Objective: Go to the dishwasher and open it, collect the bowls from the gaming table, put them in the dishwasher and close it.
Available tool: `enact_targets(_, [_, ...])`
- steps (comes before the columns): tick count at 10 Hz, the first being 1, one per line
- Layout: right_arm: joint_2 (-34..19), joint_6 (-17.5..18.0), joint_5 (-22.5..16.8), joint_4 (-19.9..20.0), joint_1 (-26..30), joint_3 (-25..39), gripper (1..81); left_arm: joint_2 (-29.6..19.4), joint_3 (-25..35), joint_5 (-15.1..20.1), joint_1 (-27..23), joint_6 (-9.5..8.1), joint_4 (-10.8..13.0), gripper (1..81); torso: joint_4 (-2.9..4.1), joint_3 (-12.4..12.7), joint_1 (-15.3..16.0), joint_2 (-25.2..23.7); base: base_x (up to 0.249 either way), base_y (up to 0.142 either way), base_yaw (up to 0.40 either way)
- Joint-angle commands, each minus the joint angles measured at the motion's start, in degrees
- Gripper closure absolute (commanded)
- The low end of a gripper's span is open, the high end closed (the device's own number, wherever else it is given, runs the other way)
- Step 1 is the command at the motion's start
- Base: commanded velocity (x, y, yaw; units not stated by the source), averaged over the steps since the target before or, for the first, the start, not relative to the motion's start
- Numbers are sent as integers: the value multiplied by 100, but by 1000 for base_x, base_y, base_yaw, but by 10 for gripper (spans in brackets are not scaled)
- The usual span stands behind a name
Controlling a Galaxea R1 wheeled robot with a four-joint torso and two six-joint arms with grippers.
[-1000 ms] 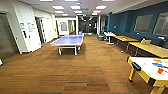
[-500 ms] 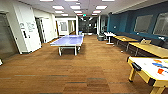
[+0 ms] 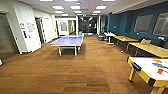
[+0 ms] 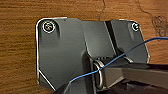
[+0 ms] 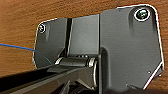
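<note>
The gaming table (image 3: 146, 65), white-topped with yellow legs, stands at the front right of the head view, cut off by the picture's edge. Small coloured things lie on its top: an orange one (image 3: 157, 61), a blue one (image 3: 160, 65) and a red-orange one (image 3: 160, 71). They may be the bowls, but they are too blurred to be sure. The dishwasher is out of view. Both wrist views look down on brown wood-patterned floor (image 4: 17, 50) behind the robot's dark plate, with a thin blue cable (image 4: 117, 58) crossing.
A blue ping-pong table (image 3: 68, 40) stands mid-room ahead on the left. Yellow wood-topped tables (image 3: 150, 48) line the dark blue right wall, with a small white table (image 3: 109, 34) further back. White walls and doorways (image 3: 40, 30) run along the left. A wide strip of wooden floor (image 3: 95, 65) leads forward.
</note>
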Motion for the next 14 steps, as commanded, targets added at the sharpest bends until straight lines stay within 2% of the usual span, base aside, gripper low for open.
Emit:
enact_targets(1, [31, -19, -283, -37, 298, 39, 10, -47, 26, 356, -304, 6, 70, 10, 0, 0, 1, 0, 0, 0, 0])
enact_targets(4, [31, -19, -283, -37, 298, 39, 10, -39, 26, 419, -304, 6, 79, 10, 0, 0, 1, 0, 0, 0, -234])
enact_targets(14, [40, -19, -283, -37, 290, 39, 10, -39, 26, 436, -304, 15, 88, 10, 0, 0, 1, 0, 0, 0, -342])
